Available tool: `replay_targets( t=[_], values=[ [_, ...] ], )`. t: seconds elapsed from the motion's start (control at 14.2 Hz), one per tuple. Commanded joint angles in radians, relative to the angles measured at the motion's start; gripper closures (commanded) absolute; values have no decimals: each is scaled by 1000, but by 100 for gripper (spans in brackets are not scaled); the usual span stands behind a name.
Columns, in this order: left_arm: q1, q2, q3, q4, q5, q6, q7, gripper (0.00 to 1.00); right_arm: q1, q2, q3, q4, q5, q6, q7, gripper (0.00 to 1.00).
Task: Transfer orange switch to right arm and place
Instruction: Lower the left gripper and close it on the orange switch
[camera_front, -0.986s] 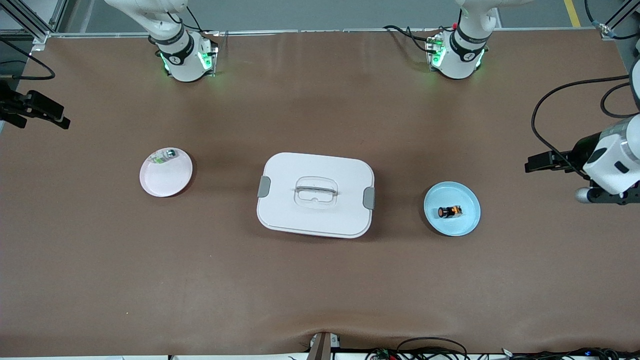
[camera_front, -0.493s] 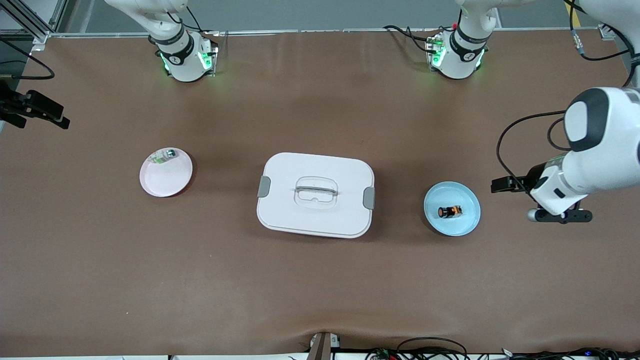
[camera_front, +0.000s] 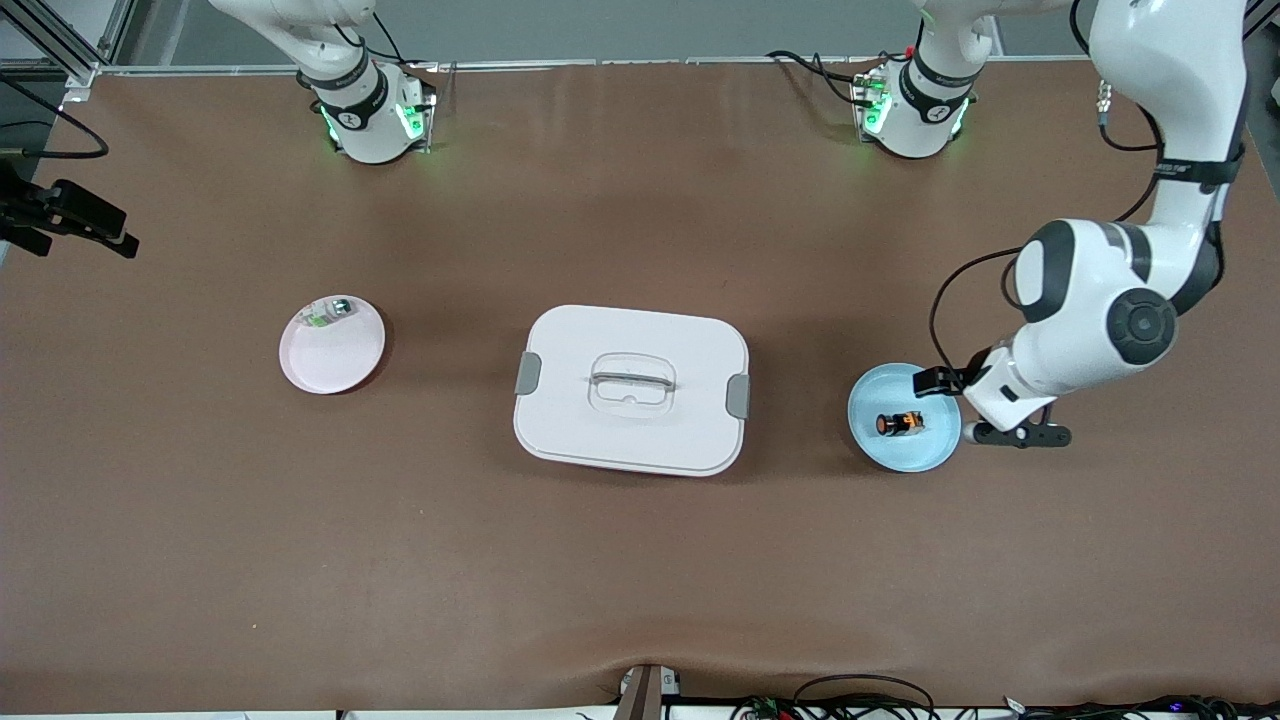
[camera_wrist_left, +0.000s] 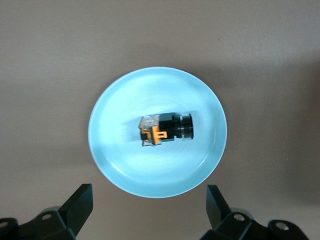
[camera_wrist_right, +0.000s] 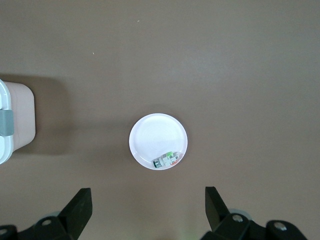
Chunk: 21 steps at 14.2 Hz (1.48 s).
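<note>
The orange switch (camera_front: 899, 424) (camera_wrist_left: 165, 129) lies on its side in the middle of a light blue plate (camera_front: 903, 457) (camera_wrist_left: 150, 170), toward the left arm's end of the table. My left gripper (camera_wrist_left: 149, 206) (camera_front: 985, 412) hangs open and holds nothing. It is over the table just off the plate's rim, on the side toward the left arm's end. The right arm's hand is at the edge of the front view. In the right wrist view my right gripper (camera_wrist_right: 147, 207) is open and empty, high over the bare table beside a white plate (camera_wrist_right: 157, 132).
The white plate (camera_front: 330, 362) holds a clear-and-green small part (camera_front: 330, 312) (camera_wrist_right: 167, 161). A white lidded box (camera_front: 630, 390) (camera_wrist_right: 15, 120) with grey latches stands mid-table between the two plates. My black right gripper juts in at the right arm's end.
The left arm has swung in from the table's end toward the blue plate, and its open gripper now hangs at the plate's rim. The switch and plates have not moved.
</note>
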Motion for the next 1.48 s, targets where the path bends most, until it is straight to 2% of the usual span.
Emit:
replay_targets(
  t=[0.0, 0.21, 0.42, 0.7, 0.92, 1.41],
  values=[
    [0, 18, -4, -8, -4, 54, 10, 0, -20, -9, 15, 3, -3, -4, 7, 0],
    [-38, 69, -5, -7, -7, 151, -6, 0, -18, -8, 15, 3, -3, -2, 7, 0],
    [-32, 110, -5, -8, -10, 217, -16, 0, -18, -9, 15, 3, -3, -4, 7, 0],
    [-24, 112, -5, -37, -10, 254, -57, 0, -18, -9, 15, 3, -4, -4, 5, 0],
    [-23, 138, -5, -59, -15, 337, -66, 0, -18, -9, 15, 5, -3, -4, 5, 0],
    [2, 185, -5, -68, -21, 381, -71, 0, -16, -8, 16, 11, -15, -11, 5, 0]
  ],
)
